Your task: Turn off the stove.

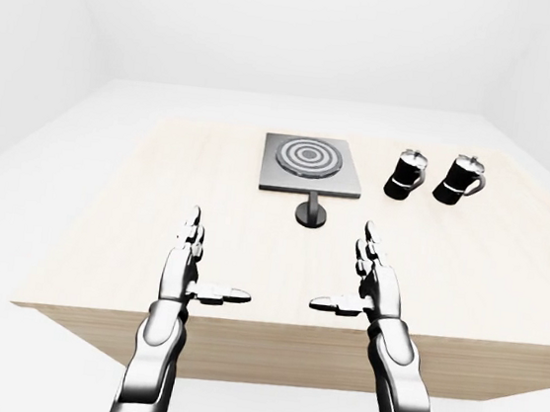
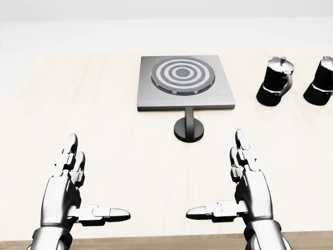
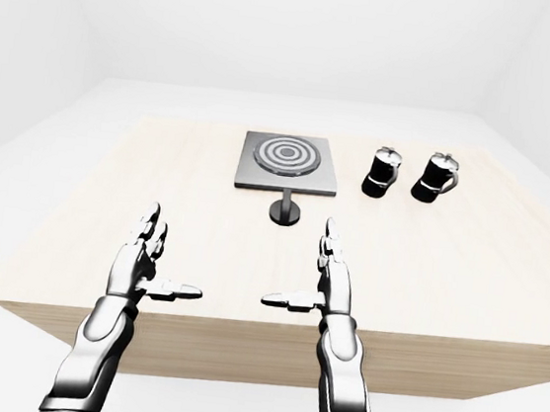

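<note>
A pale wooden worktop (image 2: 104, 104) fills most of the head view, with white wall and floor around it in the eye views. Toward the top centre of the head view lies the stove (image 2: 185, 88), a flat grey square plate bearing a round burner of concentric light and dark rings. Just below the plate's lower edge, touching or nearly touching it, stands the stove's knob (image 2: 189, 128): a black round base with an upright blade-like handle, seen edge-on.

To the right of the stove, well apart from it, stand two black moka pots with silver lids. The nearer pot (image 2: 274, 82) shows its handle pointing right; the farther pot (image 2: 319, 81) is partly cut off by the head view's right edge and shows whole in the left-eye view.

The left hand (image 2: 67, 192) hovers over the worktop at the head view's lower left, fingers extended and spread upward in the picture, thumb pointing right; it is open and holds nothing. The right hand (image 2: 248, 190) mirrors it at the lower right, fingers straight, thumb pointing left, likewise open and empty.

The knob lies between the two hands horizontally and above them in the picture, nearer the right hand, whose fingertips (image 2: 240, 138) reach roughly level with the knob's base but off to its right. Neither hand touches stove or knob.
</note>
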Tool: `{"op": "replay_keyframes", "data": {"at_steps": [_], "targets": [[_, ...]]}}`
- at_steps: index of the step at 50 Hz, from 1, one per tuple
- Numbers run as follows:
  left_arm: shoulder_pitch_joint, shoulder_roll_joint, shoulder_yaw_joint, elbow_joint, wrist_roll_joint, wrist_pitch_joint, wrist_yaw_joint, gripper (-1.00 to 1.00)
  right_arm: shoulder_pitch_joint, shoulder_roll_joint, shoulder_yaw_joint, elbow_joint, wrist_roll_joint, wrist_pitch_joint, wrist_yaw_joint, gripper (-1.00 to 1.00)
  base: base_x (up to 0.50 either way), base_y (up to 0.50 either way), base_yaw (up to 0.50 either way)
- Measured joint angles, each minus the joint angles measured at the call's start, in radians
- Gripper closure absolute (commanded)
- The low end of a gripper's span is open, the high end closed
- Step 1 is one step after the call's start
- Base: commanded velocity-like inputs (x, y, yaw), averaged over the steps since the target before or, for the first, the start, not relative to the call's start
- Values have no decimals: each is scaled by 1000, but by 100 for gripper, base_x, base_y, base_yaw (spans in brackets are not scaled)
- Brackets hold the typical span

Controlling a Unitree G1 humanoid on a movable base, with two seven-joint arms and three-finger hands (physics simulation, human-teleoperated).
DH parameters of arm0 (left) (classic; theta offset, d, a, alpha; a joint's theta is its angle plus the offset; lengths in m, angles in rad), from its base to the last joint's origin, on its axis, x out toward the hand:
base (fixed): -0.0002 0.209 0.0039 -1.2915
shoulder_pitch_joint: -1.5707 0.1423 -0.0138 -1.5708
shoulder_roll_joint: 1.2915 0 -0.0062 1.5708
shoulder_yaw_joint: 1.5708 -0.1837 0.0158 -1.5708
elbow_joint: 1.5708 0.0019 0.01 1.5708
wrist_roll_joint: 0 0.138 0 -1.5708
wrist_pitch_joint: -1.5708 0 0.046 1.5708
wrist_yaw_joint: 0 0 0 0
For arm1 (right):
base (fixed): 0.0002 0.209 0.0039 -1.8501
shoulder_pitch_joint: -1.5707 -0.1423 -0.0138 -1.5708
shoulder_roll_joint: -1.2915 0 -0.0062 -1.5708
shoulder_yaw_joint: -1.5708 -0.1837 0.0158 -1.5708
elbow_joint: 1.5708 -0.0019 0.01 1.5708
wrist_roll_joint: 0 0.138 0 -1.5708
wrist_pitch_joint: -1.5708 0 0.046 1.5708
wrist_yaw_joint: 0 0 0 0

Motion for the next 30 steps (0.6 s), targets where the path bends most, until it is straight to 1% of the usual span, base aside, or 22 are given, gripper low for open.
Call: {"op": "replay_keyframes", "data": {"at_steps": [3, 5, 8, 11, 14, 16, 18, 22, 24, 26, 30], "targets": [[0, 0, 0, 0, -1, -1, 0, -100, 0, 0, 0, 1, 0, 0, 0, -100, 1, 41, 0], [0, 8, 2, 2, 0, -3, 2, -100, -1, 9, 1, 2, 0, -1, 0, -100, 0, 0, 0], [-2, 5, 9, 1, -1, -10, 18, -100, -1, 7, 0, 2, 0, -2, -2, -100, 0, 0, 0], [-3, 0, 26, -13, -5, -17, 58, -100, -2, 5, -2, 6, 1, -4, -5, -100, 0, 0, 0], [1, -3, 52, -42, -13, -14, 119, -100, -3, 4, -4, 9, 3, -5, -8, -100, 0, 0, 0], [10, -6, 79, -73, -24, -6, 172, -100, -4, 3, -6, 11, 4, -5, -11, -100, 0, 0, 0], [24, -10, 109, -106, -30, -7, 230, -100, -5, 2, -7, 12, 6, -6, -13, -100, 0, 0, 0], [70, -21, 189, -178, -57, 4, 332, -100, -6, 1, -9, 13, 9, -6, -15, -100, 0, 0, 0], [96, -31, 232, -207, -67, -3, 377, -100, -7, 0, -9, 14, 10, -6, -16, -100, 0, 0, 0], [123, -47, 274, -232, -75, -20, 421, -100, -8, 0, -10, 16, 12, -8, -17, -100, 0, 0, 0], [176, -83, 351, -273, -96, -46, 494, -100, -8, -1, -11, 18, 13, -8, -18, -100, 0, 0, 0]]}}
